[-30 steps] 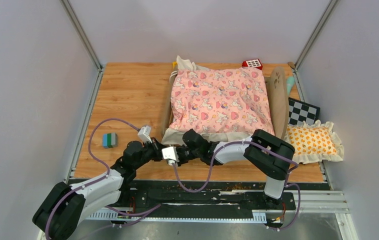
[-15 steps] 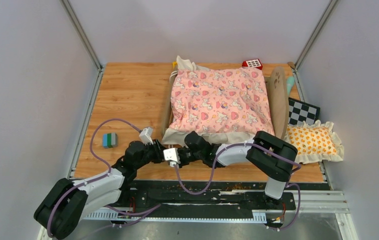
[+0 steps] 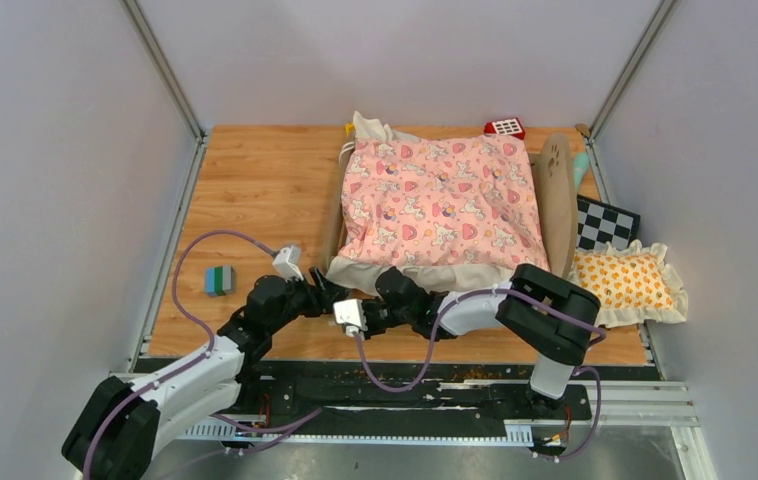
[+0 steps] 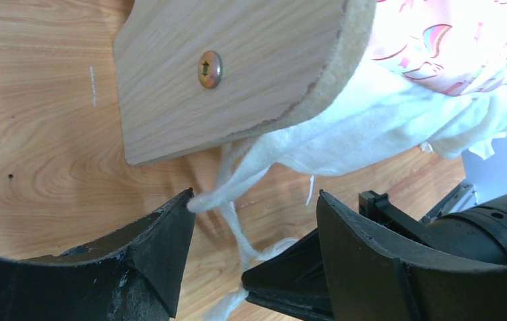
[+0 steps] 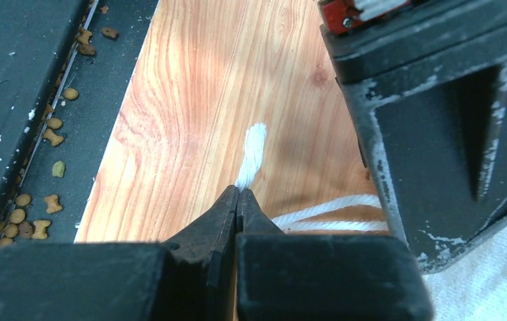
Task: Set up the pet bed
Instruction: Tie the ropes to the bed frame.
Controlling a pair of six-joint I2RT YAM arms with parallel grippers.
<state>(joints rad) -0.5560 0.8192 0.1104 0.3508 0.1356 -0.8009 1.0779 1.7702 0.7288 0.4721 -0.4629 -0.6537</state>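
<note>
Saw the pet bed at the far middle of the table, headboard with paw cutout on its right side. Noted the pink unicorn quilt spread over it, cream ruffle hanging over the near edge. Found both arms meeting just in front of the bed's near left corner. Caught the left gripper with jaws spread wide, gripping nothing, one fingertip touched by a white string under the wooden frame end. Logged the right gripper pinched closed on that string, frayed end poking past the tips onto the wood. Spotted an orange frilled pillow right of the bed, beside a checkered board; a red toy behind the bed; a small grey-green block well left. Saw kibble scattered on the black base rail.
</note>
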